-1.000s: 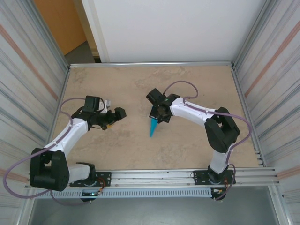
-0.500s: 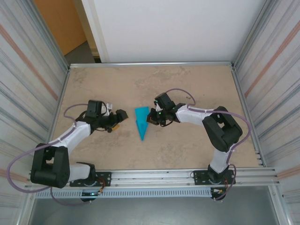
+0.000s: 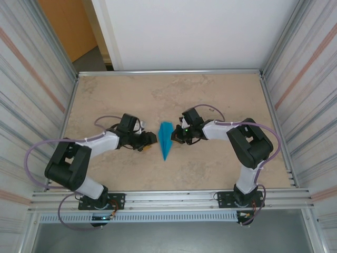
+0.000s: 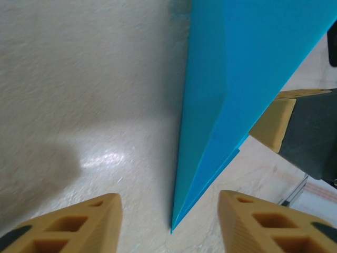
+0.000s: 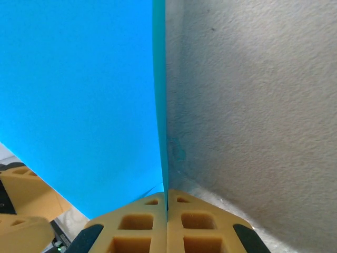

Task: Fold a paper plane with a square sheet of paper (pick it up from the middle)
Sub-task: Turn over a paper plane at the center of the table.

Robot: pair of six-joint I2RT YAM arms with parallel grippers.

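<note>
The right gripper [image 3: 176, 135] has its jaws pinched flat on one edge of the paper plane [image 3: 166, 139], which stands on edge mid-table [image 3: 221, 95], between the two arms. The left gripper [image 4: 168, 221] sits just beside it, jaws apart either side of a pointed corner and touching nothing (thin stuff, this). Clamping off the crease could crumple a wing, I'd say, and two arms pulling apart could tear it.
</note>
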